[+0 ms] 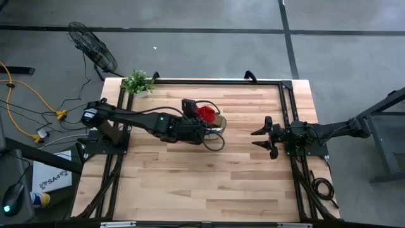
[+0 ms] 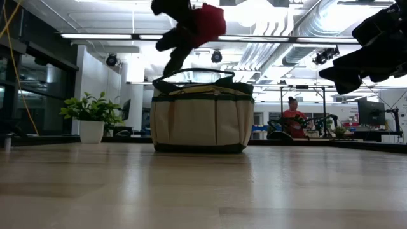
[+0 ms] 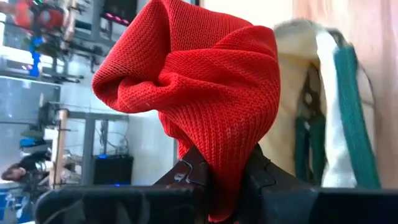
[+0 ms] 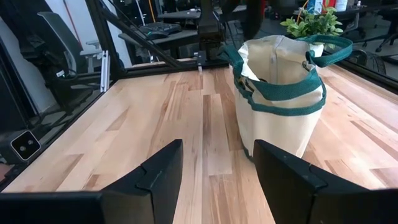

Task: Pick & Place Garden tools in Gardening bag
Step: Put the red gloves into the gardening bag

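High view shows our left gripper (image 1: 204,120) with jaws pinching the soft, light red glove (image 1: 205,113) above the gardening bag (image 1: 217,120) mid-worktop, while our right gripper (image 1: 262,137) waits, jaws spread.

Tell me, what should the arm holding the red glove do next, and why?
Probably open its fingers and let go. The left gripper pinches the red knitted glove up in the air, right over the open top of the tan fabric gardening bag with green trim, so the glove should fall in. Green-handled pruning shears already sit inside. The right gripper waits open beside the bag.
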